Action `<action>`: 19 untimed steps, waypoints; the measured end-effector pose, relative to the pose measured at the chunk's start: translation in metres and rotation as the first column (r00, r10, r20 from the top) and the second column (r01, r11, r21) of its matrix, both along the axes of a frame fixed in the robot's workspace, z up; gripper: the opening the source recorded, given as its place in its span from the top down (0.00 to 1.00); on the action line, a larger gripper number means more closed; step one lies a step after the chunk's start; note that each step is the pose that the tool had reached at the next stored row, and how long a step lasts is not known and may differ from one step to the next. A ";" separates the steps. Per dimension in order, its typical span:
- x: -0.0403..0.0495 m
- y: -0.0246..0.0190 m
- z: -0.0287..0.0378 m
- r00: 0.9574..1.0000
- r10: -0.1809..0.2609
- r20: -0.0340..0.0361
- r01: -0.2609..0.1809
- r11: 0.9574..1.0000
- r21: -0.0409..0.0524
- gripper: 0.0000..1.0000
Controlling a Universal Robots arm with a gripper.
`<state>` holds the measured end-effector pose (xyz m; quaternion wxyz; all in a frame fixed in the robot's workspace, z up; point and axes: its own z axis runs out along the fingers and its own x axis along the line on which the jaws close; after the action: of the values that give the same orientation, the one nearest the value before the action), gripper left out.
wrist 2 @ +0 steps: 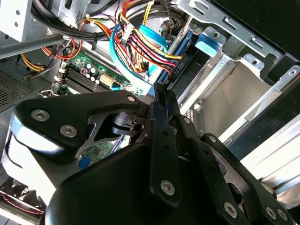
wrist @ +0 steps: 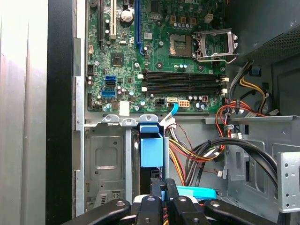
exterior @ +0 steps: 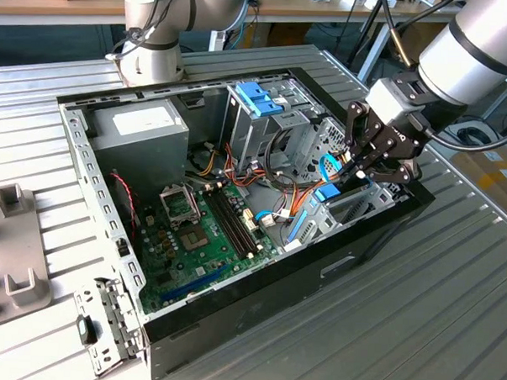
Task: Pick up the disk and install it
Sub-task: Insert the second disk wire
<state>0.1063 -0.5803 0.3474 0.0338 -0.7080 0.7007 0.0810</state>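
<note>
Gripper (exterior: 365, 170) fingers pressed together over the drive bay (exterior: 354, 203), pinching something thin; blue plastic latch (wrist: 151, 150) boxy; no writing readable.

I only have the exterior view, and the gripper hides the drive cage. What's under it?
Observer: In the first wrist view, the gripper sits close to the blue latch, in line with the dark slot next to it.
Operator: Anything in that slot?
Observer: The second wrist view shows a blue-edged slab standing on edge there, probably the disk. I cannot tell how deep it sits.
Operator: Cables in the way?
Observer: The wire bundle passes close beside the gripper's tip in that view.
</note>
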 end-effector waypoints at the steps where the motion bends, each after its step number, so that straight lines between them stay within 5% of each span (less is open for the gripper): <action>1: 0.0000 0.0000 0.0000 1.000 0.000 0.000 0.000 1.000 0.000 0.84; 9: 0.0002 0.0058 -0.0002 1.000 0.000 0.000 0.000 1.000 0.000 0.84; 19: 0.0044 0.0024 -0.0011 1.000 0.000 0.000 0.000 1.000 -0.001 0.84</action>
<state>0.1106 -0.5779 0.3464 0.0334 -0.7080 0.7008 0.0806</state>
